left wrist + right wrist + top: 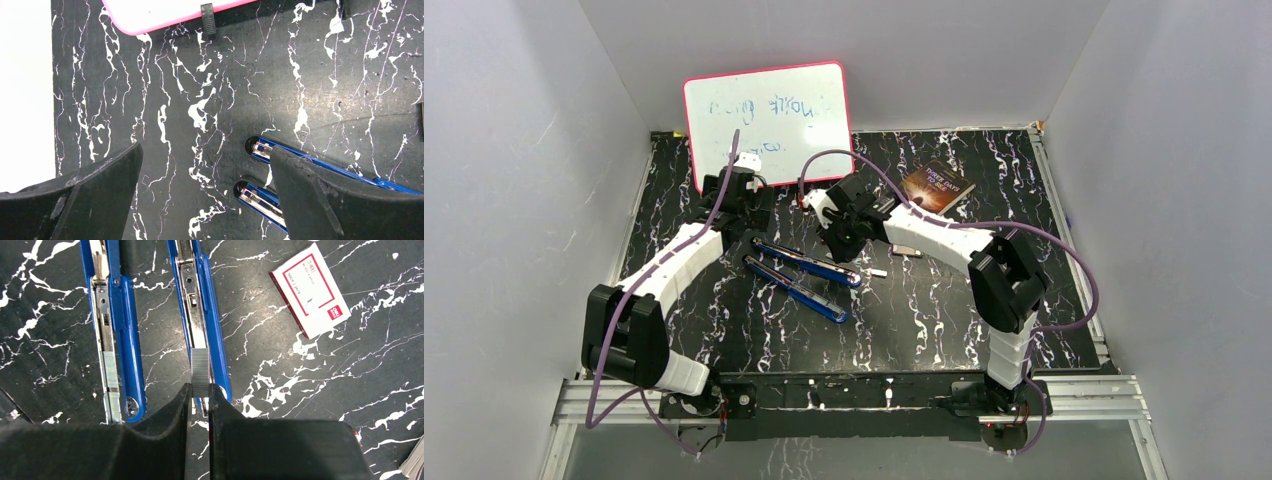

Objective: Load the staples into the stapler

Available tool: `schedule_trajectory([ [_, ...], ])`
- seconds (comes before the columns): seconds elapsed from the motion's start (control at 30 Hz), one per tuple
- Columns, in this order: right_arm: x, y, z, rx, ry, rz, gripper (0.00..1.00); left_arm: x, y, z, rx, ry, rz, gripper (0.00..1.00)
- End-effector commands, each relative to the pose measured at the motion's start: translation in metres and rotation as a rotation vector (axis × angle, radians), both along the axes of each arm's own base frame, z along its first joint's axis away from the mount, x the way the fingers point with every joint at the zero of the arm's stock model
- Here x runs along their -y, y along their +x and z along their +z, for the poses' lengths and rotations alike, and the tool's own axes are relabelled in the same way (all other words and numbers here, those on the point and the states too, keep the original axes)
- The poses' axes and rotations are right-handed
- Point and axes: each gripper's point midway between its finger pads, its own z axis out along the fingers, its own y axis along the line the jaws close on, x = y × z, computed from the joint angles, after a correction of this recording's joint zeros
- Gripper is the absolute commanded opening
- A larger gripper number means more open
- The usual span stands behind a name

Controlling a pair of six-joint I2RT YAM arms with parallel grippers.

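Two blue staplers lie opened flat on the black marbled table, side by side. In the right wrist view the staplers run up the frame, one on the left (125,340) and one in the middle (210,315). My right gripper (200,390) is shut on the near end of a silvery strip of staples (201,367), which lies along the metal channel of the middle stapler. My left gripper (205,148) is open and empty beside the staplers' rounded ends (257,147); its right finger (320,195) overlaps them.
A small white box with a pink-red label (310,290) lies right of the staplers. Two loose silvery strips (906,250) lie on the table right of my right gripper (839,238). A pink-framed whiteboard (769,120) leans at the back, and a brown book (936,187) lies at the back right.
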Motion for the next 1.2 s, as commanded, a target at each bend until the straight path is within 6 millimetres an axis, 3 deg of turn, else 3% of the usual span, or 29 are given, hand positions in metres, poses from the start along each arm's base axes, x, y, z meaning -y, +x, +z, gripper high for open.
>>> schedule_trajectory([
  [0.0, -0.009, -0.002, 0.014, -0.029, 0.033, -0.001, 0.00, -0.001, 0.003, 0.013, 0.028, 0.018, 0.005, 0.98],
  [1.17, -0.005, 0.002, -0.012, -0.077, -0.061, -0.027, 0.00, 0.001, 0.002, 0.014, 0.033, 0.027, -0.003, 0.98],
])
